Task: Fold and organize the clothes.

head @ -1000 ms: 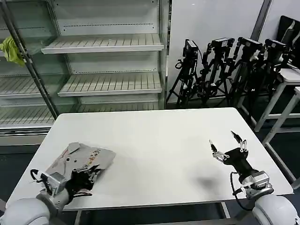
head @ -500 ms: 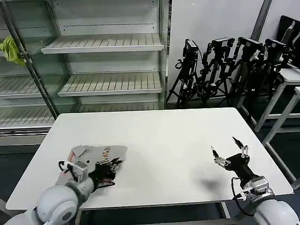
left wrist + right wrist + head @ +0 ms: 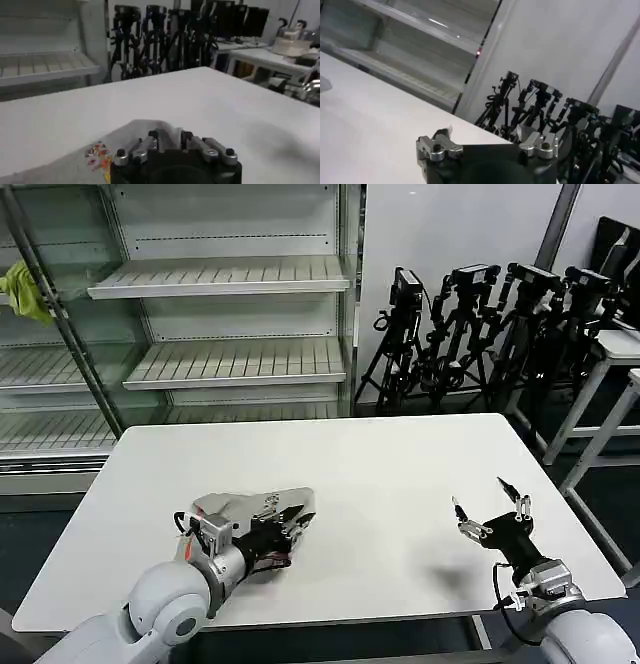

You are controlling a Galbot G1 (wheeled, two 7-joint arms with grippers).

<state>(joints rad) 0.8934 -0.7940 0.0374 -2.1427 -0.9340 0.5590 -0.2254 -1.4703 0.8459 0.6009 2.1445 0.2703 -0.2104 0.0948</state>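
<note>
A light grey shirt point(image 3: 255, 504) lies bunched on the white table point(image 3: 380, 464), near the front left. Its small multicoloured print point(image 3: 98, 154) faces up beside my left gripper point(image 3: 287, 527), which is above the table and shut on a fold of the shirt point(image 3: 131, 136). The cloth rises between the two fingers point(image 3: 152, 137) in the left wrist view. Over the table's front right, my right gripper point(image 3: 490, 506) hangs open with nothing between its fingers point(image 3: 449, 132).
Empty metal shelves point(image 3: 220, 279) stand behind the table, with a yellow-green cloth point(image 3: 25, 289) hanging at the far left. Black camera tripods point(image 3: 480, 334) crowd the back right, next to other white tables point(image 3: 620, 349). Bare tabletop lies between the two grippers.
My left gripper has moved to the right along the table's front, dragging the shirt with it. The right gripper has stayed nearly still.
</note>
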